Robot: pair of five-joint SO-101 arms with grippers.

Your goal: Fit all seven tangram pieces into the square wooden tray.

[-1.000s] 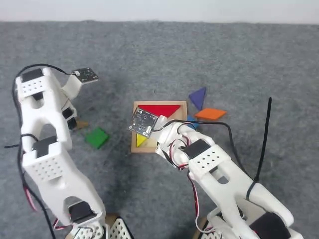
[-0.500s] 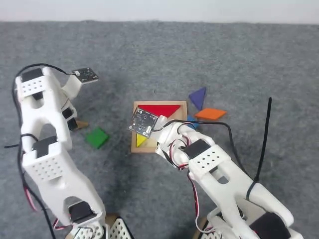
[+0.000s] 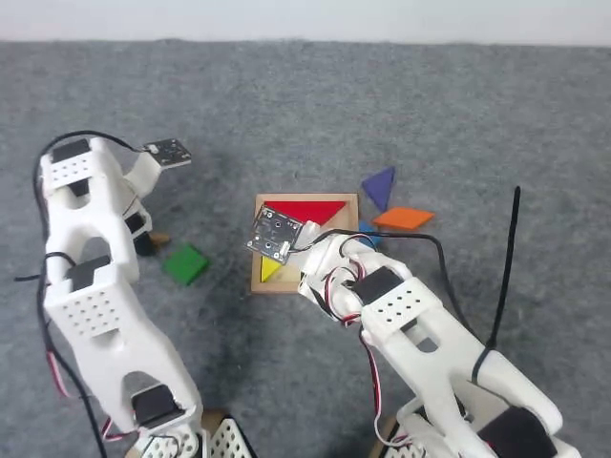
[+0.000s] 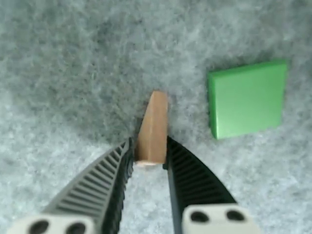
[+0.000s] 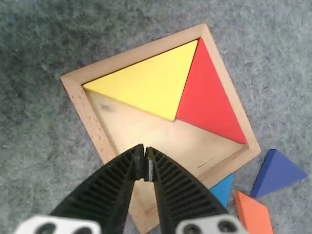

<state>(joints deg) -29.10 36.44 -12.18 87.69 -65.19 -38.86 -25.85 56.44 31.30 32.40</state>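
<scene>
Pickup step, by my judgement. My left gripper (image 4: 148, 156) is part open around the tan piece (image 4: 153, 124), edge-up on the carpet (image 4: 73, 58) just beside the green square (image 4: 247, 97). My right gripper (image 5: 141, 168), closed and empty, hangs over the tray (image 5: 88, 114). Next move calls for a grip and a lift, then carriage to the tray's bare half.

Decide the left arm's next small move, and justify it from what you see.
Probably close the jaws: the left gripper is still part open around the tan piece, which stands on edge beside the green square, away from the tray, whose floor is partly bare.
</scene>
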